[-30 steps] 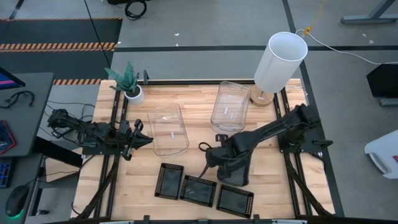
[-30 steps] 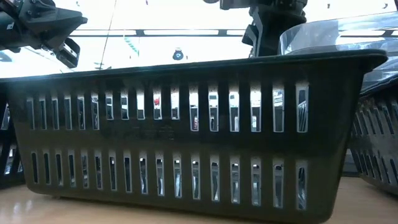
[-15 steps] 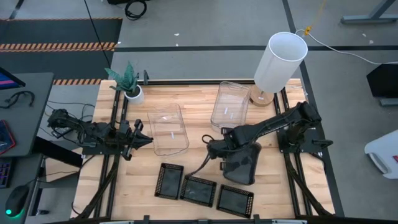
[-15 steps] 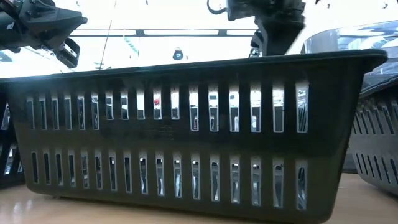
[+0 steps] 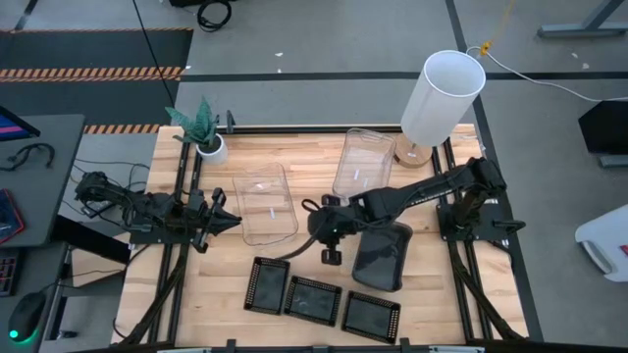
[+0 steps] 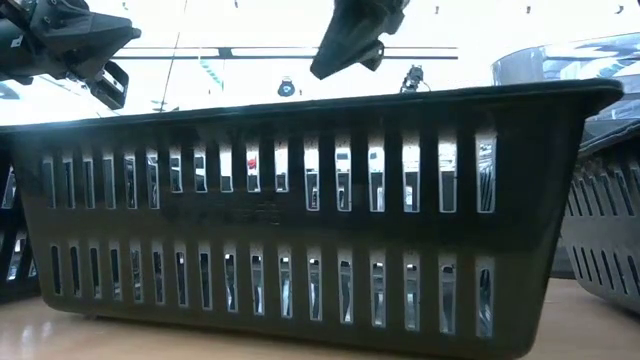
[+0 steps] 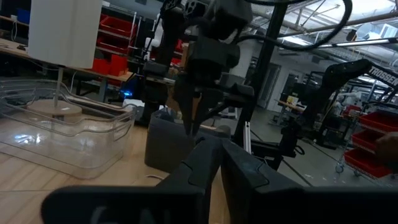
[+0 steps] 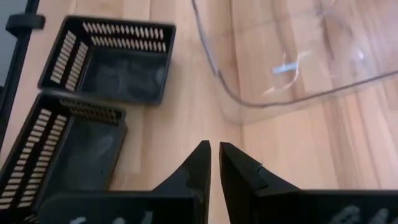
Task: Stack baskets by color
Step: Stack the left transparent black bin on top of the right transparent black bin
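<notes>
Two clear baskets (image 5: 267, 204) (image 5: 361, 167) stand bottom-down on the wooden table's far half. A smoky grey basket (image 5: 383, 257) stands right of centre. Three black mesh baskets (image 5: 267, 284) (image 5: 312, 297) (image 5: 371, 316) rest in a row along the near edge; one (image 6: 320, 220) fills the low view. My right gripper (image 5: 330, 253) hangs shut and holding nothing above bare wood, left of the grey basket and near the left clear basket's corner (image 8: 236, 106). My left gripper (image 5: 231, 218) waits shut at the table's left, beside that clear basket.
A white cylindrical lampshade (image 5: 442, 96) stands at the far right corner and a small potted plant (image 5: 208, 145) at the far left. Bare wood (image 5: 314, 255) lies between the clear baskets and the mesh row. Black rails (image 5: 182, 245) run along both table sides.
My right gripper has gone from above the grey basket toward the table's left edge, rising a little and tipping its fingers less steeply down. It stays shut. The grey basket stands where the gripper left it.
</notes>
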{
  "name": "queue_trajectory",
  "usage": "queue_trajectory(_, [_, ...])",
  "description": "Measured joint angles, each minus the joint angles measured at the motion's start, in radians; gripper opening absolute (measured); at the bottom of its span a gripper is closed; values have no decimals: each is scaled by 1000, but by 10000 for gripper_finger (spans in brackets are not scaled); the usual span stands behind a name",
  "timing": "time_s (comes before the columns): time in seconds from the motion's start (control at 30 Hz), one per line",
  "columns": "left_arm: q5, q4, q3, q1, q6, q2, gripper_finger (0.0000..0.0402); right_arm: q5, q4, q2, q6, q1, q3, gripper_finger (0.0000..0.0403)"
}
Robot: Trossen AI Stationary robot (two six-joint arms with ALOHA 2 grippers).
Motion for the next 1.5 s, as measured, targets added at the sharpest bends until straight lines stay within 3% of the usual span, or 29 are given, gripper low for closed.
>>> queue_trajectory(0.27, [0, 0, 0, 0, 0, 0, 31, -22, 89, 27, -84, -31, 28, 39])
queue_trajectory(0.53, [0, 3, 0, 0, 0, 4, 38, -33, -34, 158, -209, -55, 279, 46])
queue_trajectory(0.93, [0, 1, 0, 0, 0, 13, 36, -44, -166, 397, -336, -62, 575, 146])
queue_trajectory(1.27, [0, 0, 0, 0, 0, 13, 31, -43, -151, 495, -354, -63, 604, 223])
queue_trajectory(1.5, [1, 1, 0, 0, 0, 13, 36, -41, -109, 541, -403, -62, 603, 237])
